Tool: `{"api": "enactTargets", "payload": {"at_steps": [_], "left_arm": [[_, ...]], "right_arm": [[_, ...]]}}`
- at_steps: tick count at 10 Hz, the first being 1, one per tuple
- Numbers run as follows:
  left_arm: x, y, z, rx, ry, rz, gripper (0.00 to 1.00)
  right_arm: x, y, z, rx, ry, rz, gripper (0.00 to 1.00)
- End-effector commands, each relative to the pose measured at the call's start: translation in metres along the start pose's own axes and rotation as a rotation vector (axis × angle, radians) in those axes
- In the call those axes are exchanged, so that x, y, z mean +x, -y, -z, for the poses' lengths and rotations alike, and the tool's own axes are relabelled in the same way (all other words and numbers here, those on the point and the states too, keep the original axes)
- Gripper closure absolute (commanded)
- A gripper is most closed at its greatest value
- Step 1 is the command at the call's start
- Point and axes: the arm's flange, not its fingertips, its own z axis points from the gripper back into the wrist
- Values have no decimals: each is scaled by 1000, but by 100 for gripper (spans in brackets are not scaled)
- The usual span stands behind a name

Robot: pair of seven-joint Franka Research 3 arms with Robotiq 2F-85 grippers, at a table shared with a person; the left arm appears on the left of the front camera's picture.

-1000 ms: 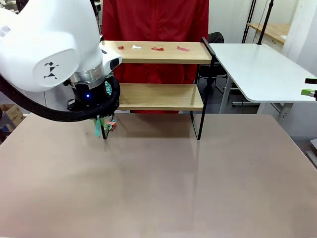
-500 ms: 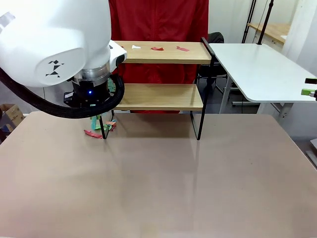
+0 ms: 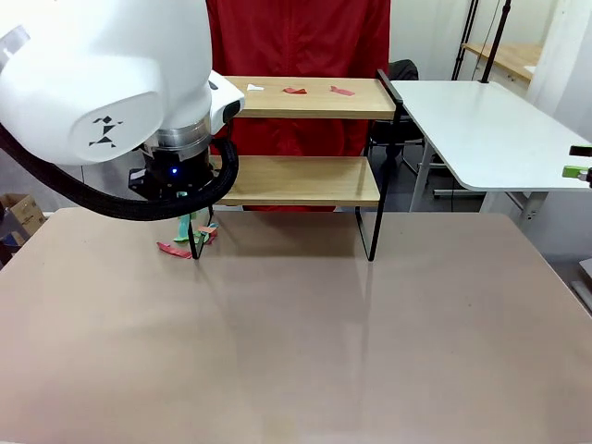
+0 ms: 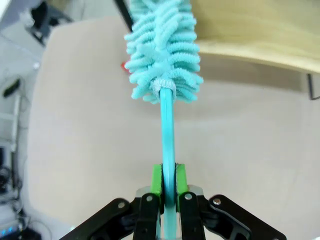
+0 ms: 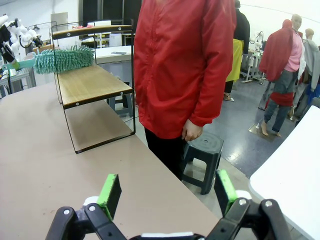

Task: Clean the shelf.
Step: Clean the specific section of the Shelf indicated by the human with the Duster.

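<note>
Shelf (image 3: 301, 180) on tan table (image 3: 370, 351), paper scraps (image 3: 294, 91) on top board, left claw (image 4: 168, 181) clamping teal duster (image 4: 162, 55), right claw (image 5: 167, 192) wide

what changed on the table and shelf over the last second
The left arm rose a little, left gripper shut on the duster throughout. A red scrap now lies on the table by the shelf's left foot. Unchanged: four scraps on the top board, right gripper open.
</note>
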Motion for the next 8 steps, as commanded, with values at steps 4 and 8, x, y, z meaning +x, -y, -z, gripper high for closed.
{"api": "enactTargets", "payload": {"at_steps": [4,8], "left_arm": [[-19,-38,-22,-105,85,206,87],[-31,-86,-44,-372,88,430,87]], "right_arm": [[6,1,1,-2,-12,9,0],[6,1,1,-2,-12,9,0]]}}
